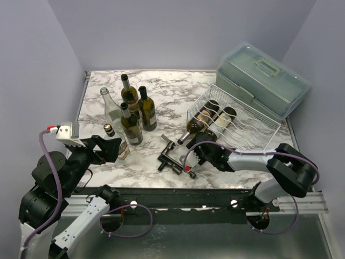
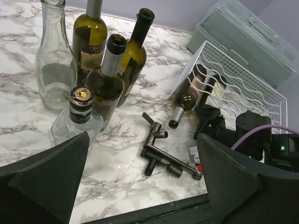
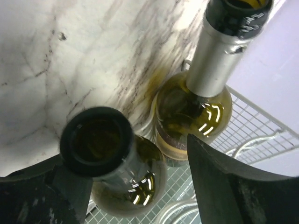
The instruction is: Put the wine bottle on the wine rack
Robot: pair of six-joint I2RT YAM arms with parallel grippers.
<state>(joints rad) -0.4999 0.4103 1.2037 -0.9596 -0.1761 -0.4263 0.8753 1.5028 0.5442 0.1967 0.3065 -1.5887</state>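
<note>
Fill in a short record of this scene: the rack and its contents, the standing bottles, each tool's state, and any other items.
rack: wine rack, right side of table
in rack: foil-necked bottle and dark-mouthed bottle, lying down
standing bottles: five, grouped at left
left tool: open, empty
right tool: open, at the dark-mouthed bottle's neck
other: metal tap-like fitting mid-table; lidded box behind rack

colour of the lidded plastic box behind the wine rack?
Translucent grey-green; the plastic box shows best in the top external view.
</note>
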